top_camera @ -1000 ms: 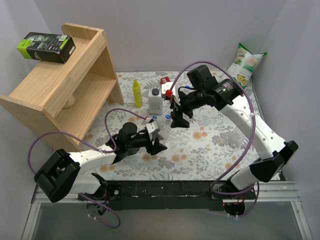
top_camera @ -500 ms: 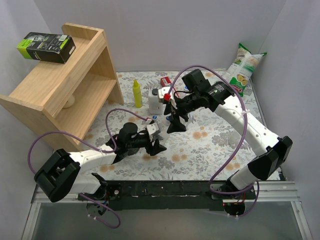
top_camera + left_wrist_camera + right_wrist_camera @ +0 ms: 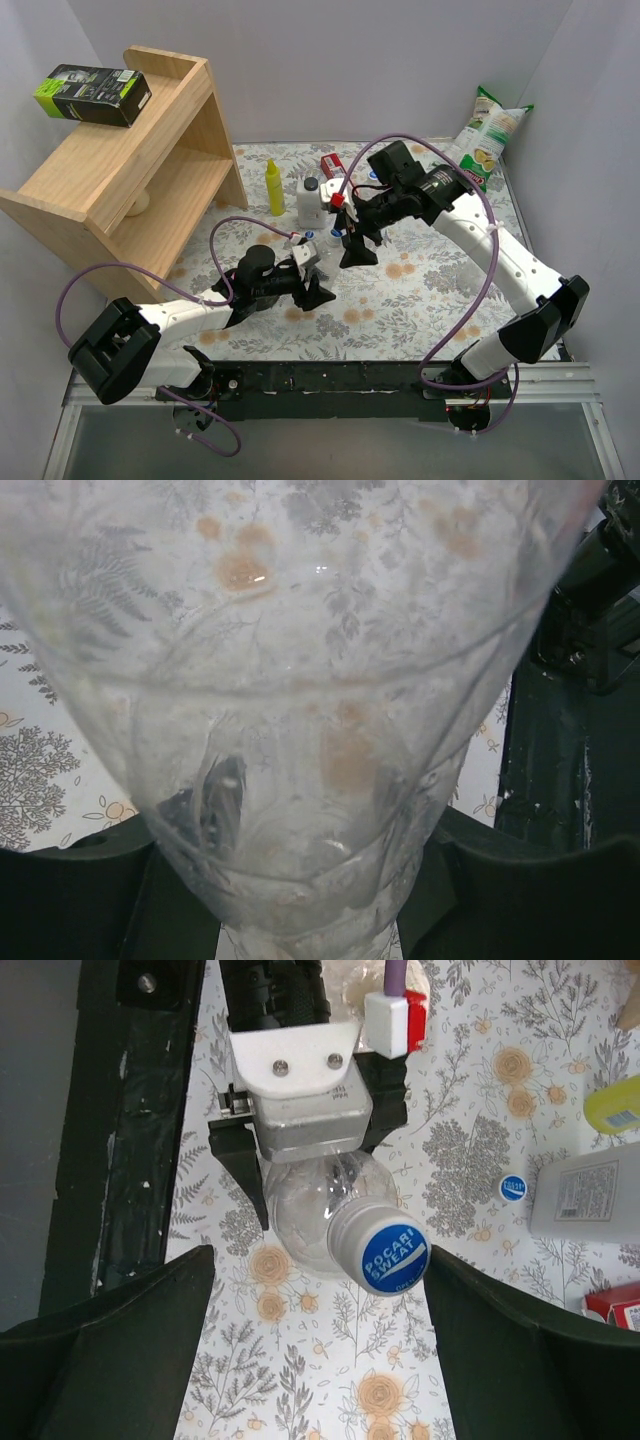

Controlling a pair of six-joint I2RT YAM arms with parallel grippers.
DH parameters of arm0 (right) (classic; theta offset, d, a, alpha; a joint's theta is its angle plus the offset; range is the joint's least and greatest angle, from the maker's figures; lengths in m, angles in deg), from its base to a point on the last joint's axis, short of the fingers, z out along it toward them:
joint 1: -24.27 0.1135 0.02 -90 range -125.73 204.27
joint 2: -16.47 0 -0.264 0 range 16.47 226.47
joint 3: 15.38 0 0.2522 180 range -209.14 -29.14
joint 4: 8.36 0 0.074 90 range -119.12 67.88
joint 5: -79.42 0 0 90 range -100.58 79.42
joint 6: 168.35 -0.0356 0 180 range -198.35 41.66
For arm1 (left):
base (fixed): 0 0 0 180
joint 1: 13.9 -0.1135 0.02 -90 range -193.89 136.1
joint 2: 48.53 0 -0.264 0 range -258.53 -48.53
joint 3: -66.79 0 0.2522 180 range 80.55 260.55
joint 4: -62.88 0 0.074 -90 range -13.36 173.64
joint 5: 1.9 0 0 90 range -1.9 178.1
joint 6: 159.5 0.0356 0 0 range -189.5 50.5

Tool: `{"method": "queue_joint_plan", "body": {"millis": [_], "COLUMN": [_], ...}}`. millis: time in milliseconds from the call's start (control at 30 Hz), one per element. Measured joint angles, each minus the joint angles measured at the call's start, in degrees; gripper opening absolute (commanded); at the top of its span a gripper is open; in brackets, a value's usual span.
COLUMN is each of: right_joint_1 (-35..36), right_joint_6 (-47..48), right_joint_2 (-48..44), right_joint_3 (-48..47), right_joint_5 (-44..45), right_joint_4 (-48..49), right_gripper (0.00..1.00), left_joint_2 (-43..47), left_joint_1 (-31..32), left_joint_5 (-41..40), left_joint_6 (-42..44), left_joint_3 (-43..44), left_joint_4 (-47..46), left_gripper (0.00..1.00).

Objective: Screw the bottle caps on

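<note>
A clear bottle [image 3: 318, 1218] with a blue cap [image 3: 390, 1250] on its neck is held tilted over the flowered cloth. My left gripper [image 3: 300, 880] is shut on its body, and the bottle [image 3: 300, 680] fills the left wrist view. My right gripper [image 3: 318, 1258] is open wide just above it. The capped neck lies between the fingers [image 3: 110, 1340], nearer the right one and touching neither. In the top view the right gripper [image 3: 357, 250] hangs just past the left gripper [image 3: 312, 285]. A loose blue cap [image 3: 513, 1188] lies on the cloth beside the white bottle.
At the back stand a white bottle with a black cap [image 3: 311, 200], a slim yellow bottle [image 3: 274, 188] and a red carton [image 3: 331, 168]. A wooden shelf [image 3: 130, 170] carrying a black box [image 3: 92, 93] fills the far left. A snack bag [image 3: 490, 135] leans at the far right.
My right gripper has come down and nearer over the capped bottle, its jaws staying open. The left gripper and the bottle have not moved.
</note>
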Motion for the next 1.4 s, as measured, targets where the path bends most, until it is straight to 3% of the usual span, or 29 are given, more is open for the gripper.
{"method": "queue_joint_plan", "body": {"millis": [167, 333, 700, 900, 1133, 1400], "right_joint_1": [-0.3, 0.1, -1.8, 1.1, 4.5, 4.5], "right_joint_6": [1.4, 1.6, 0.1, 2.1, 3.5, 4.1], "right_joint_2": [-2.4, -5.0, -5.5, -3.6, -3.3, -4.7], "right_joint_3": [3.2, 6.3, -1.0, -1.0, 2.4, 4.0], "right_joint_5": [2.9, 3.3, 5.4, 3.2, 3.2, 5.3], "right_joint_4": [-0.3, -5.2, -2.5, -0.2, 0.7, 3.5], "right_gripper": [0.9, 0.81, 0.92, 0.93, 0.91, 0.91], "left_joint_2": [0.0, 0.0, 0.0, -0.1, -0.1, -0.1], "left_joint_1": [0.0, -0.5, -0.5, -0.4, -0.4, 0.4], "left_joint_5": [0.7, -1.0, 2.8, 4.4, 3.9, 3.2], "left_joint_6": [-3.4, -5.4, 10.7, 13.6, 11.0, 2.0], "left_joint_3": [0.0, 0.0, 1.1, 2.8, 2.9, 2.6], "left_joint_4": [0.1, -1.1, 6.6, 8.0, 7.6, 4.3], "left_gripper": [0.0, 0.0, 0.0, 0.0, 0.0, 0.0]}}
